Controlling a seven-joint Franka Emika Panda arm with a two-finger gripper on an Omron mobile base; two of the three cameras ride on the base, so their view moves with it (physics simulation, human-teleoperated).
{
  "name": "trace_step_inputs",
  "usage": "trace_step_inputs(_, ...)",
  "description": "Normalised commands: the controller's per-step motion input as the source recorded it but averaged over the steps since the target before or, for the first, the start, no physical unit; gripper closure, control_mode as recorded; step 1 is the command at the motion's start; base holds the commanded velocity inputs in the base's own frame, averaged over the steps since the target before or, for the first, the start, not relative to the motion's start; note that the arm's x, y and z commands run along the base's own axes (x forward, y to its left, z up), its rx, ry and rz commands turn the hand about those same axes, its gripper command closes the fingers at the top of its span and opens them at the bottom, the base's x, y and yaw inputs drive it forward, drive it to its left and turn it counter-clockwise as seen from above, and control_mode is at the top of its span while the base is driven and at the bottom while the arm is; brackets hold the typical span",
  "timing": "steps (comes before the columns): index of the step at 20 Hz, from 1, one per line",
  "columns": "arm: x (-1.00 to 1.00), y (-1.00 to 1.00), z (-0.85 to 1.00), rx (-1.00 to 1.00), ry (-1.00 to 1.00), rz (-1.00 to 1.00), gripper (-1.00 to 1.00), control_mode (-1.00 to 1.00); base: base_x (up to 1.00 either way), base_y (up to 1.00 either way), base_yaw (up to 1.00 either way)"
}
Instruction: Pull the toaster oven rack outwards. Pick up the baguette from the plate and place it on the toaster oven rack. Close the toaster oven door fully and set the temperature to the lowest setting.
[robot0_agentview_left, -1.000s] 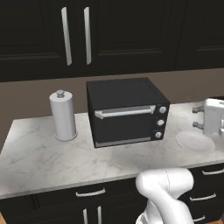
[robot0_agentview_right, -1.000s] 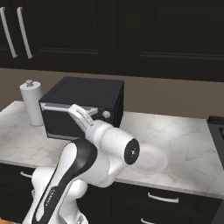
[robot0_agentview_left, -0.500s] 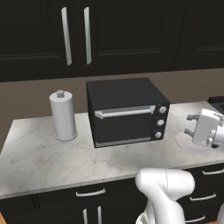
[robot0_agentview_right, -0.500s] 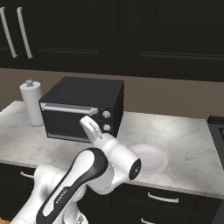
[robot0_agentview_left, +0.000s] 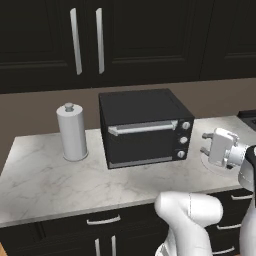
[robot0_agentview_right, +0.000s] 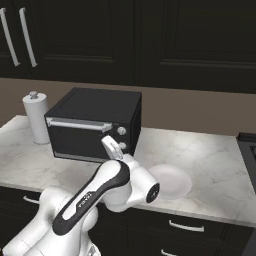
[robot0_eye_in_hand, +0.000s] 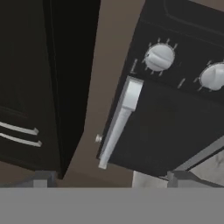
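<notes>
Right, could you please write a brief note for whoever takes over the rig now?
The gripper: open, holding nothing, in the air right of the toaster oven, fingers towards its knobs.
The toaster oven door: shut. The plate: bare; oven's inside hidden.
Done, apparently: door closed.
Left: turn the temperature knob to lowest; which knob that is I cannot tell.
</notes>
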Motion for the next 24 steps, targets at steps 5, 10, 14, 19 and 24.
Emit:
trace_step_inputs(5,0.41,-0.25,-0.39,0.00,0.00,0.00,-1.00,-1.00,0.00,0.00,0.00)
trace_step_inputs(10,0.33,-0.10,-0.25,0.00,0.00,0.00,-1.00,-1.00,0.00,0.00,0.00)
trace_step_inputs(14,0.21,0.00,-0.20,0.00,0.00,0.00,-1.00,-1.00,0.00,0.00,0.00)
trace_step_inputs(19,0.26,0.00,-0.10,0.00,0.00,0.00,-1.00,-1.00,0.00,0.00,0.00)
trace_step_inputs(24,0.23,0.00,-0.02,0.00,0.00,0.00,-1.00,-1.00,0.00,0.00,0.00)
